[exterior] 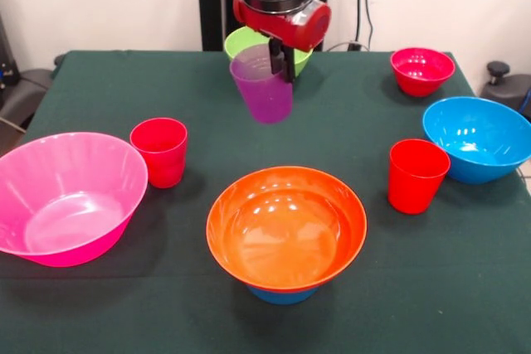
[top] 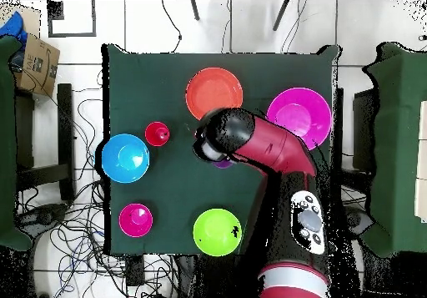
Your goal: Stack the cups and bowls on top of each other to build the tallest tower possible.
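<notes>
The gripper (exterior: 284,54) pinches the purple cup (exterior: 262,84) by its rim, lifted clear of the table (exterior: 348,304), beyond the orange bowl (exterior: 286,225) sitting on a small blue bowl (exterior: 282,294).

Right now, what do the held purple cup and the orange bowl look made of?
The purple cup, in the gripper, looks like translucent plastic: the lime green bowl behind shows through. The orange bowl looks like glossy opaque plastic, with bright highlights inside.

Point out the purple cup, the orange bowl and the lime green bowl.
purple cup (exterior: 264,89): front view, ribbed side wall.
orange bowl (exterior: 286,230): front view, inner bottom.
lime green bowl (top: 216,231): overhead view, inside centre.
</notes>
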{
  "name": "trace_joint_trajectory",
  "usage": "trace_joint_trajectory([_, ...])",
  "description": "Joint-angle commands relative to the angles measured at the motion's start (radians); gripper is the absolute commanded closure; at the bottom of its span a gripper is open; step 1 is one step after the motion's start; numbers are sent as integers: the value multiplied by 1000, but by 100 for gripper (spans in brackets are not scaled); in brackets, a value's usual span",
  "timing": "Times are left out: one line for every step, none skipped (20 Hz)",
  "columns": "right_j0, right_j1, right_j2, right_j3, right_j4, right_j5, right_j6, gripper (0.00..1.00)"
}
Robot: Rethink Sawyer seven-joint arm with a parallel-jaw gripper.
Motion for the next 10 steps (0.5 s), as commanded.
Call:
trace_joint_trajectory([47,82,47,-199,25,171,227,100])
trace_joint_trajectory([52,93,44,-224,24,184,237,100])
trace_joint_trajectory([57,105,40,-246,24,191,246,100])
trace_joint_trajectory([61,121,36,-267,22,189,254,100])
trace_joint_trajectory([67,140,31,-290,21,185,262,100])
trace_joint_trajectory([71,156,28,-297,21,166,266,100])
trace_joint_trajectory([76,175,24,-315,21,155,274,100])
trace_joint_trajectory([80,188,19,-321,20,138,278,100])
trace_joint_trajectory([84,204,15,-334,20,127,284,100])
trace_joint_trajectory([87,214,12,-336,18,108,285,100])
